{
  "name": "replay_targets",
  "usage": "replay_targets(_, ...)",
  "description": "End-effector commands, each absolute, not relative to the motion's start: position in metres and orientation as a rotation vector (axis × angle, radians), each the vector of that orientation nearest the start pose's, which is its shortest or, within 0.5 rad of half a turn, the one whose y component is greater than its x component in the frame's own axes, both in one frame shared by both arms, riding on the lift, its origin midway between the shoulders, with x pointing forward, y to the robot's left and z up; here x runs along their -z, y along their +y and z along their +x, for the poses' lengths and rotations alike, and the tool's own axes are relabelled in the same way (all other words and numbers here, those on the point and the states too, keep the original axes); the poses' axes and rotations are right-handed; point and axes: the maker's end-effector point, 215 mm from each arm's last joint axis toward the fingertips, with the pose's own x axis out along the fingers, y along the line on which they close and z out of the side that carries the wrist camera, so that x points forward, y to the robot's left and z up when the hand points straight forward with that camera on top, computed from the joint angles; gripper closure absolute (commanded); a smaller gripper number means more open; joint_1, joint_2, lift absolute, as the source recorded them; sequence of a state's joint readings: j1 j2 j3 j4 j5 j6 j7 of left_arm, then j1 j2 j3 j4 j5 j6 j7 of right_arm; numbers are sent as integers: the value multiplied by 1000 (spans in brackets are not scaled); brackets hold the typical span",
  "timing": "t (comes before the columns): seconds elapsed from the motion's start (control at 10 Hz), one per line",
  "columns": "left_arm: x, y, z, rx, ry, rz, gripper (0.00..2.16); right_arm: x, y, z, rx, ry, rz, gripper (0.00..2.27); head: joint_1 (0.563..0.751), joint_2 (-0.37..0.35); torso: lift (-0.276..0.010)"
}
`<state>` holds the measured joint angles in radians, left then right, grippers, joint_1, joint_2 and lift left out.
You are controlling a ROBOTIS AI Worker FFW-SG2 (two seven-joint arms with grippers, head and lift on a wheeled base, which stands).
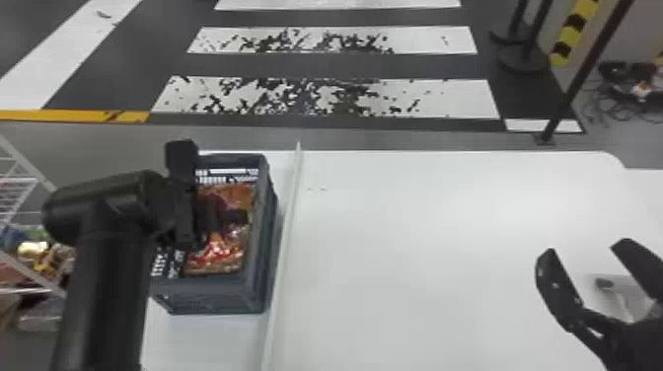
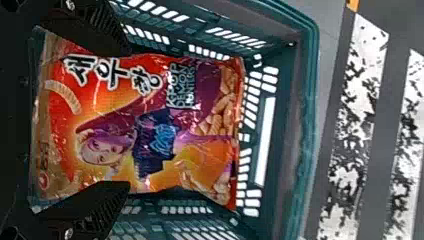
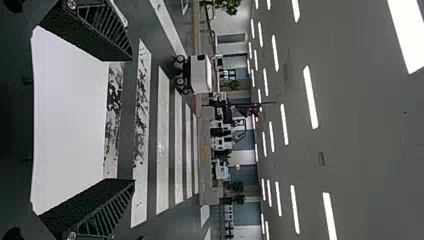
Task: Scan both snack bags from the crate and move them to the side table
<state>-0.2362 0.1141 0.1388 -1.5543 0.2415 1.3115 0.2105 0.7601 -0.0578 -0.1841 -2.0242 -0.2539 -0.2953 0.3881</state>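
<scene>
My left gripper is over the dark crate at the left of the head view, above a red-orange snack bag. In the left wrist view the left gripper stands open, one finger towards each side of the orange, red and purple snack bag, which lies face up in the teal-looking crate. I cannot tell whether another bag lies beneath it. My right gripper is open at the right, above the white table; in its own wrist view the right gripper has nothing between its fingers.
A pale raised edge runs beside the crate. Near the right gripper is a small pale object with a dark end. A white wire rack with colourful packages stands at the far left, and a dark post behind the table at right.
</scene>
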Motion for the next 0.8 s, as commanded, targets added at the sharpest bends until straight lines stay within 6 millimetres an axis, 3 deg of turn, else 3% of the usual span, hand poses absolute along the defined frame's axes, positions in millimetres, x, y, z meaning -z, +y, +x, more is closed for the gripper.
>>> replay_targets(0.0,532,330,499,-204,1113,-77,80,348,-261,349,-219,-27,72,53,695,85,-29)
replay_targets(0.7,554,315,525,-160,1103,-134,117,346,-265,350,-219,-32,71,53,695,68,-29)
